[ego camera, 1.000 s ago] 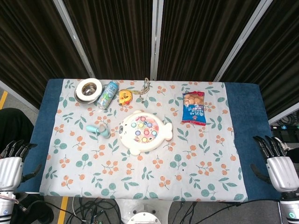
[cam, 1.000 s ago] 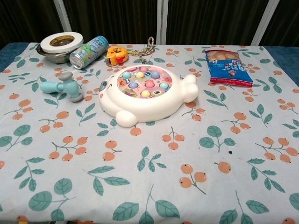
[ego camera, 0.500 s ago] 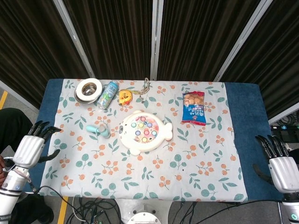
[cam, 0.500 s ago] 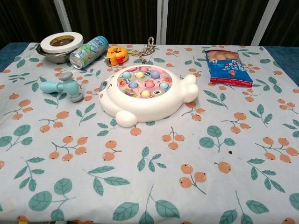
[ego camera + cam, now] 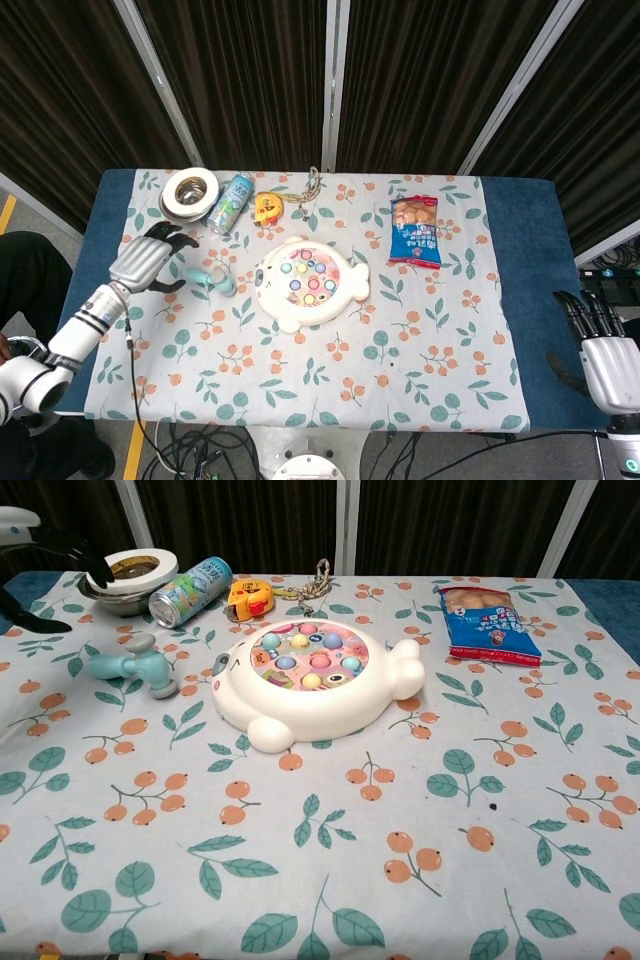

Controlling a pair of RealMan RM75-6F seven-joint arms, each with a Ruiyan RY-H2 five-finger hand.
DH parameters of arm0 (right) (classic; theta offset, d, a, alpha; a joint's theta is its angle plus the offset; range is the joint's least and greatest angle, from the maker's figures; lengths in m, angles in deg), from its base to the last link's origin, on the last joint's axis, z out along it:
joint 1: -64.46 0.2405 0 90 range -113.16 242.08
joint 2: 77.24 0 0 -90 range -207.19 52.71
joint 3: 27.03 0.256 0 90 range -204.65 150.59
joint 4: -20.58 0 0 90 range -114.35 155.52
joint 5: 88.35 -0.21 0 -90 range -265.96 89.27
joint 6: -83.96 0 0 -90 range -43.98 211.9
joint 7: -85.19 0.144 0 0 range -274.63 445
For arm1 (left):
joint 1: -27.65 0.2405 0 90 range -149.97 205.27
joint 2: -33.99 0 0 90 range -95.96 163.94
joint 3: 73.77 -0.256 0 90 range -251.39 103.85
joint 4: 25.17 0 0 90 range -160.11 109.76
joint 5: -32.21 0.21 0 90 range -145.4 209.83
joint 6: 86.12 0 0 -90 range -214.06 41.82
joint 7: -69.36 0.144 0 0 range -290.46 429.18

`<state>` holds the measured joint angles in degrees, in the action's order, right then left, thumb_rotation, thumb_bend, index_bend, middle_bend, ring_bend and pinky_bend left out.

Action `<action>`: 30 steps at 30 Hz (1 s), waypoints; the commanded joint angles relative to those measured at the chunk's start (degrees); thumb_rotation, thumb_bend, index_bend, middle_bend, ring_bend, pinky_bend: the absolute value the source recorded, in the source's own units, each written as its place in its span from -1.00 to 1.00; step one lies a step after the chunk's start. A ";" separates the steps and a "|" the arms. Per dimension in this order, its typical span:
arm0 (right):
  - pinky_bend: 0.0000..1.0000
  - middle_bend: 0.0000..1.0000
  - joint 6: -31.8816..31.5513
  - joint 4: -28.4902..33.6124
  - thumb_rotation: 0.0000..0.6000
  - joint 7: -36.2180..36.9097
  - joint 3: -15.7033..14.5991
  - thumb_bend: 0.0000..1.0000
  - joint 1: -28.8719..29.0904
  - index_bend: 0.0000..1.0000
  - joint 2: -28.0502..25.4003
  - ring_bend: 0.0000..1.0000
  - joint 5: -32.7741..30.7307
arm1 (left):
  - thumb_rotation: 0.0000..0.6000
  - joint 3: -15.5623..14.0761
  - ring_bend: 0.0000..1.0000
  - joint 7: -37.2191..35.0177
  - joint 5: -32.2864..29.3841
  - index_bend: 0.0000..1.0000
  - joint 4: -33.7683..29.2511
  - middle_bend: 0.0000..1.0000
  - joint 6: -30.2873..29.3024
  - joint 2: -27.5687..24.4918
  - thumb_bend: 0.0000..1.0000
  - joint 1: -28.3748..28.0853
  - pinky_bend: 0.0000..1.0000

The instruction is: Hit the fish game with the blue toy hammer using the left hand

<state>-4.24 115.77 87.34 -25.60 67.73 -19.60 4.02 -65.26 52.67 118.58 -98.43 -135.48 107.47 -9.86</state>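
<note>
The tabletop [image 5: 520, 230] carries a cloth [image 5: 300, 370] printed with leaves and orange berries, blue at both ends. On the cloth the white fish game [image 5: 310, 282] is the biggest thing, its round top set with pastel pegs; it lies well to the right of the left hand's fingers [image 5: 168, 232], with the hammer between them.

The left hand [image 5: 142, 262] hovers over the cloth's left part, fingers spread and slightly curled, holding nothing. In the chest view only a bit of this hand [image 5: 25, 535] shows at the upper left corner, dark fingertips [image 5: 85, 548] near the tape roll. The right hand [image 5: 605, 365] hangs off the tabletop's right edge, fingers [image 5: 580, 310] straight, apart and pointing up, with nothing in them.

The snack bag [image 5: 415, 232], blue and red, lies far to the right of the left fingers, beyond the fish game. The blue toy hammer [image 5: 211, 279] lies flat on the cloth just to the right of the left hand's fingers, not touching them, its head toward the fish game. A tape roll [image 5: 189, 189] sits in a metal bowl [image 5: 112, 602] just beyond those fingers, and a drink can [image 5: 229, 204] lies on its side beside it, to the right. A yellow tape measure [image 5: 267, 207] and a short chain [image 5: 310, 186] lie further right along the far edge.
</note>
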 commanded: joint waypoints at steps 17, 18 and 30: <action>-1.00 -0.76 2.70 -0.78 1.00 1.26 0.33 -0.53 1.24 -1.00 0.15 -1.00 -1.42 | 1.00 -2.63 -0.82 -1.46 -3.89 -0.32 6.49 -0.49 5.59 8.53 -0.47 -4.74 -0.83; -1.00 -0.76 2.67 -0.86 1.00 1.33 0.30 -0.53 1.22 -1.00 0.17 -1.00 -1.38 | 1.00 -2.57 -0.80 -1.08 -4.13 -0.32 6.73 -0.48 5.64 8.84 -0.46 -4.89 -0.82; -1.00 -0.74 2.96 -1.78 1.00 2.34 0.16 -0.54 1.21 -1.00 0.38 -1.00 -1.65 | 1.00 -2.69 -0.60 3.85 -6.76 -0.25 7.53 -0.27 5.04 11.34 -0.44 -5.09 -0.51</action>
<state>-1.28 114.00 89.67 -25.44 68.93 -19.23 2.37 -67.97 56.42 111.92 -90.91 -130.40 118.72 -14.96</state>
